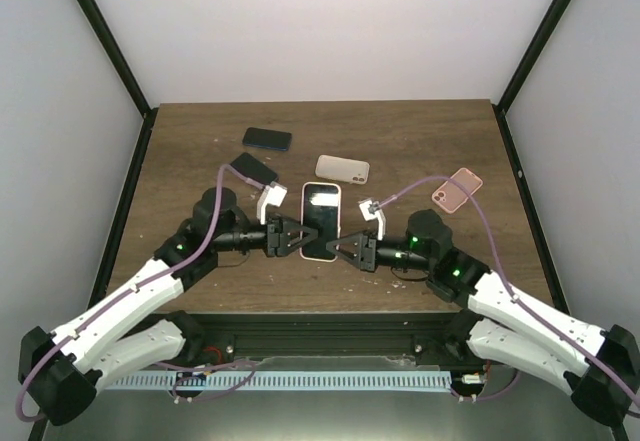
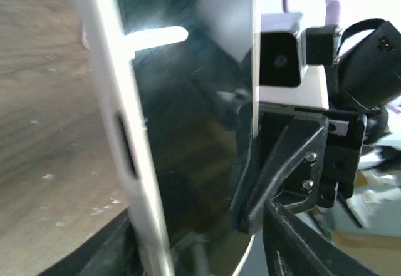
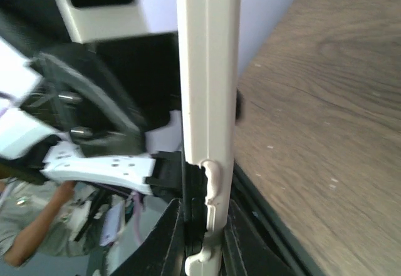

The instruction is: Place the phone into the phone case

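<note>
**Phone sits in its white case, held by the right gripper alone**

We see the phone lying inside the white case, whose pale rim frames the dark screen on all sides. The pair is near the front middle of the table. In the right wrist view the case edge is cream-coloured with raised button bumps.

The right gripper is clenched on the phone's right edge, with its dark fingers tight against both faces of the case. The left gripper straddles the opposite edge. Its fingers lie on either side, but they stand loose.

Behind the phone lies a beige case. Behind and to the left of the phone are a black slab and a dark phone. A pink case lies well to the phone's right.
</note>
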